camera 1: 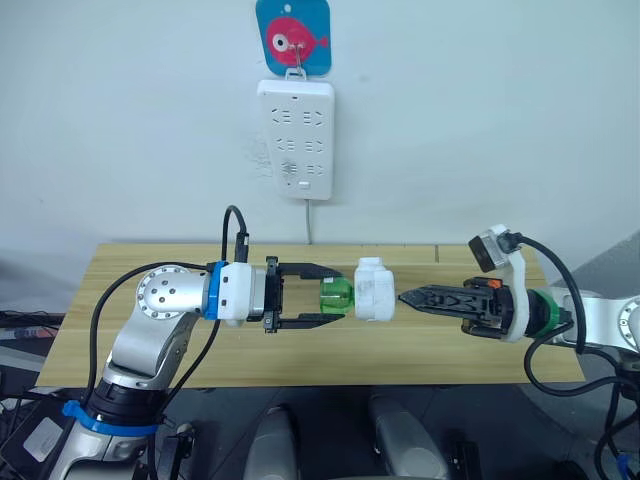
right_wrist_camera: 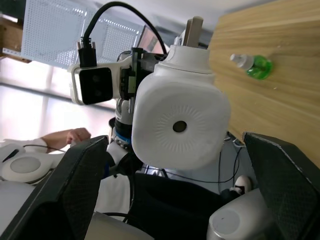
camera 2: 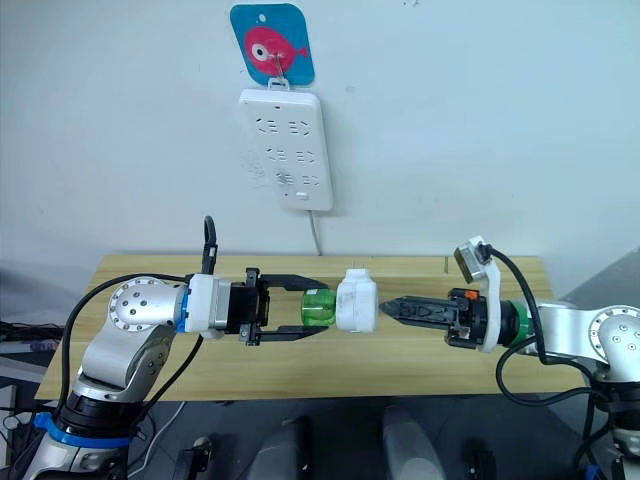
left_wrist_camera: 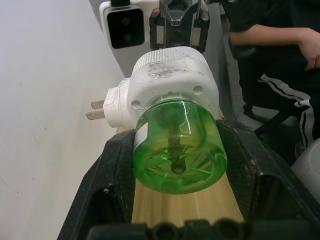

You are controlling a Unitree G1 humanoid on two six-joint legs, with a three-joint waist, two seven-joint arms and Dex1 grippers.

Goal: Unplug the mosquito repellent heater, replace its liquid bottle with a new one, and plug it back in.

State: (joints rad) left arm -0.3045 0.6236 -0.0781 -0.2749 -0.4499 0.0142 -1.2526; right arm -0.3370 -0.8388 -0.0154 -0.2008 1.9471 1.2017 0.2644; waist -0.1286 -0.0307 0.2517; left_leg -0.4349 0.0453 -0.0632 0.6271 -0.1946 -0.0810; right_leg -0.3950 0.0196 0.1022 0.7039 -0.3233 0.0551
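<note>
The white mosquito repellent heater point(camera 1: 375, 290) hangs in the air above the wooden table point(camera 1: 140, 262), its two prongs pointing toward the wall. Its liquid bottle point(left_wrist_camera: 177, 150), translucent green, is still screwed into the heater's left end. My left gripper point(camera 1: 338, 297) is shut on that bottle, one black finger on each side. My right gripper point(camera 1: 403, 297) is open at the heater's right face, fingers spread wide on either side of the round vent point(right_wrist_camera: 176, 127). The new one point(right_wrist_camera: 252, 65), green with a white cap, stands upright on the table.
A long white power strip point(camera 1: 295, 140) hangs on the wall above the table's back edge, under a blue fish hook point(camera 1: 292, 35). A person sits off to one side point(left_wrist_camera: 280, 50). Cables trail from both arms.
</note>
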